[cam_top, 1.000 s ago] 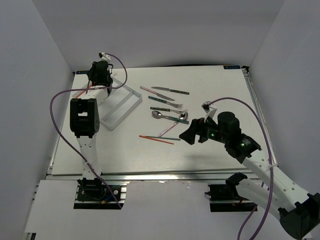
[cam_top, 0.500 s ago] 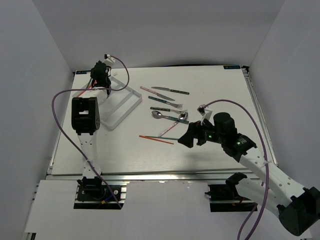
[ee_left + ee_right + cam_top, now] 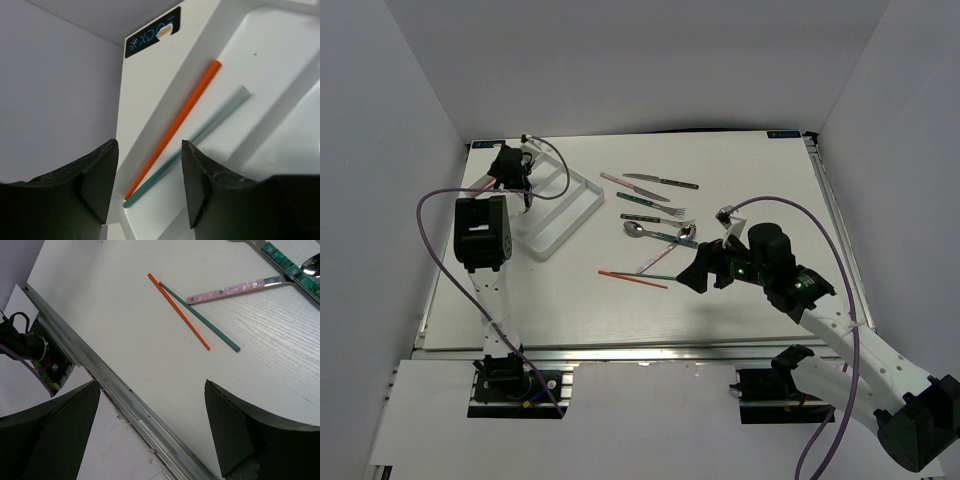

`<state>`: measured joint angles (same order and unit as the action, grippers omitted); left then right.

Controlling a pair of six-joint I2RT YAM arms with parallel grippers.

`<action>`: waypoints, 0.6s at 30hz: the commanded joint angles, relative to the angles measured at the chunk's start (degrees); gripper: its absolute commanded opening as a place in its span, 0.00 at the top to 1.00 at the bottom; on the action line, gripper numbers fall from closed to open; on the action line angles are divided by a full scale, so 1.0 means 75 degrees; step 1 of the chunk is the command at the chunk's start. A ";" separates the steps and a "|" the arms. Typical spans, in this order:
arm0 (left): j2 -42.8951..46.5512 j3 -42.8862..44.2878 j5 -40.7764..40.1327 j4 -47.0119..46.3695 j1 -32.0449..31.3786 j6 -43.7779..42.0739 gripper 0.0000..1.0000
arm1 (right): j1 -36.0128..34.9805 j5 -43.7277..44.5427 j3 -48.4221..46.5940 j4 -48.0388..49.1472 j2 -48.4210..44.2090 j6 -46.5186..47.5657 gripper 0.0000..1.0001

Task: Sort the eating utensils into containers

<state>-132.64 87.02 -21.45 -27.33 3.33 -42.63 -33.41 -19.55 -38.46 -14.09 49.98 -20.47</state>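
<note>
Left pincer [image 3: 149, 186] parted above tray [image 3: 280, 60] — orange and teal chopsticks [image 3: 175, 125] inside, right pincer [image 3: 150, 407] spread wide over chopstick pair [image 3: 178, 311] on counter [image 3: 115, 335]

1. The tray [image 3: 272, 60] is looking like smooth white plastic, faintly glossy.
2. The table [image 3: 300, 355] is showing a matt white wood-grain texture.
3. The spoon bowl [image 3: 313, 264] is gleaming like polished metal.
</note>
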 commanded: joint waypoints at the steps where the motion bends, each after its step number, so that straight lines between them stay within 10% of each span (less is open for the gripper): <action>1: 0.1218 -0.0212 0.0527 -0.0235 -0.0058 0.0363 0.36 | -0.0022 0.0228 -0.0404 -0.0044 -0.0125 0.0186 0.11; 6: 0.1688 -0.0411 0.0552 -0.0351 -0.0069 0.0843 0.10 | -0.0022 0.0146 -0.0357 0.0085 -0.0054 0.0093 0.11; 12: 0.2437 0.0440 -0.0314 0.0267 -0.0186 0.2493 0.02 | -0.0022 0.0461 -0.0485 0.0214 0.0308 0.0244 0.11; 18: 0.3373 0.2924 -0.1229 0.5020 -0.0233 0.6699 0.02 | -0.0523 0.1246 -0.1922 -0.0136 0.3000 0.1553 0.12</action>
<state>-117.14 101.06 -25.76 -9.52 1.98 -11.05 -34.50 -14.44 -46.57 -14.48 64.53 -15.90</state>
